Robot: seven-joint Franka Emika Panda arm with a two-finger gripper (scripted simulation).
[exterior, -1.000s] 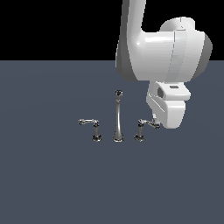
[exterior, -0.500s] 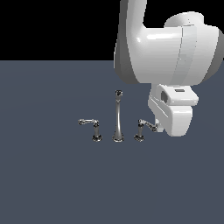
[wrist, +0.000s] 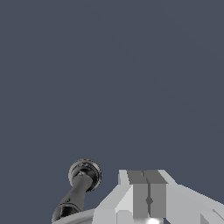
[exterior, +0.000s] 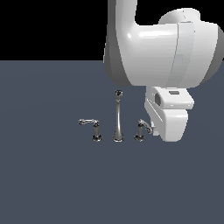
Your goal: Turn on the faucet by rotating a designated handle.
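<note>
The chrome faucet stands in the middle of the exterior view, with its tall slim spout (exterior: 117,118) between two short lever handles. The handle (exterior: 141,128) on the exterior view's right has its lever angled forward-right, and the lever's tip meets the white hand. My gripper (exterior: 155,130) sits low beside that tip, mostly hidden by the hand's body. In the wrist view its fingers (wrist: 140,192) are pressed together with nothing between them. The handle (wrist: 81,183) lies just beside them, outside the jaws. The mirror handle (exterior: 93,129) points toward the exterior view's left.
The faucet stands on a flat dark grey-blue floor (exterior: 52,183). The bulky white arm (exterior: 162,52) hangs over the scene at the exterior view's upper right and hides the area behind it.
The hand has dropped lower and come forward beside the right handle. The handle's lever has swung slightly from pointing right toward forward-right.
</note>
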